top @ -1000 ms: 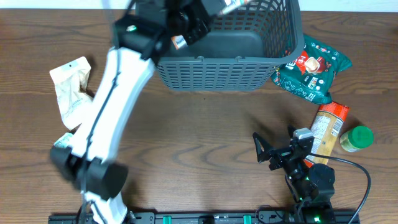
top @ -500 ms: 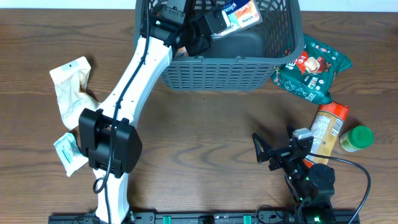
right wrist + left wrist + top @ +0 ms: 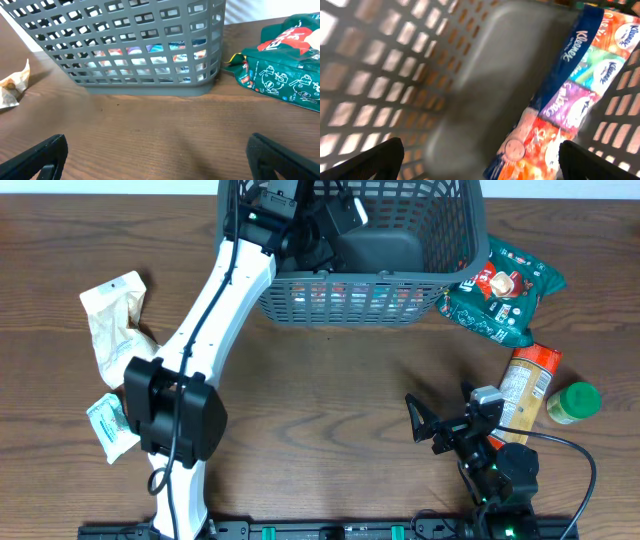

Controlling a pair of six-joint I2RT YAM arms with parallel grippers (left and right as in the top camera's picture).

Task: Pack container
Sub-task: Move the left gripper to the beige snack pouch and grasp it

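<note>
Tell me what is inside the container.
A colourful Kleenex tissue pack lies low in the container, against one lattice wall. The left arm covers part of the inside from overhead.

I get a blurred left wrist view; the Kleenex pack [image 3: 572, 95] runs off-frame. Overhead, the container [image 3: 350, 300] is cropped at top.

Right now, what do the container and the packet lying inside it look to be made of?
The container: moulded plastic with a matte dark grey finish, judging by its uniform lattice walls and thick rim. The tissue packet: probably thin glossy plastic film, given the bright print and soft sheen. Its contents are not visible.
</note>
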